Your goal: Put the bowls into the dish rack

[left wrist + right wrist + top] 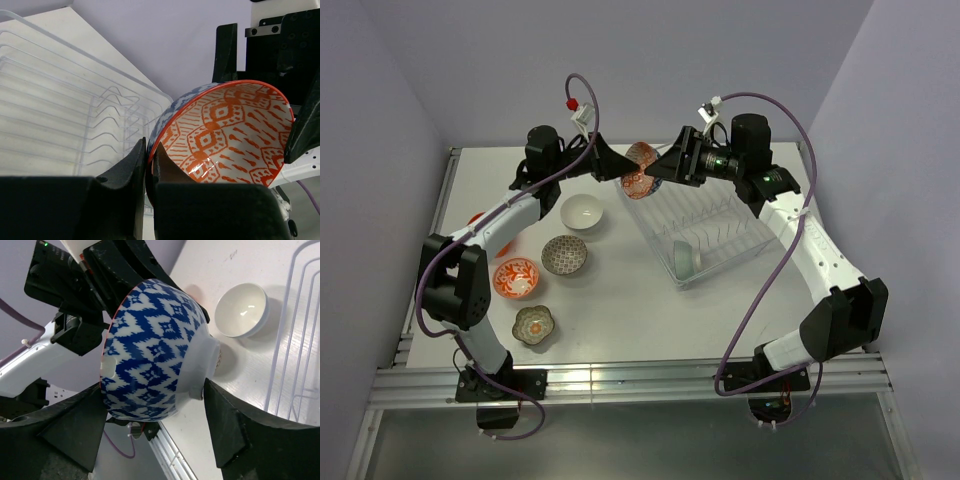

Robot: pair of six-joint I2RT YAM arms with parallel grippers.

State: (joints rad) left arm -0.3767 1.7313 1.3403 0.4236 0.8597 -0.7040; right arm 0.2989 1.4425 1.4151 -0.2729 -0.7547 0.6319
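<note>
The held bowl (640,172) (225,135) (150,350), orange-patterned inside and blue-and-white outside, hangs tilted in the air between our two pincers. Our left pincer (617,166) (150,150) is clenched on its rim, one finger inside and one outside. Our right pincer (658,170) (154,390) straddles it from the opposite side, one finger by the rim and one by the foot; we cannot tell whether it grips. Just below both pincers lies the far end of the rack (720,220) (75,110) (295,340), with a teal bowl (685,258) at its near end. Nearer than the left pincer, on the table (620,320), sit a white bowl (582,211) (242,310), grey bowl (564,254), red bowl (516,277) and olive bowl (533,324).
</note>
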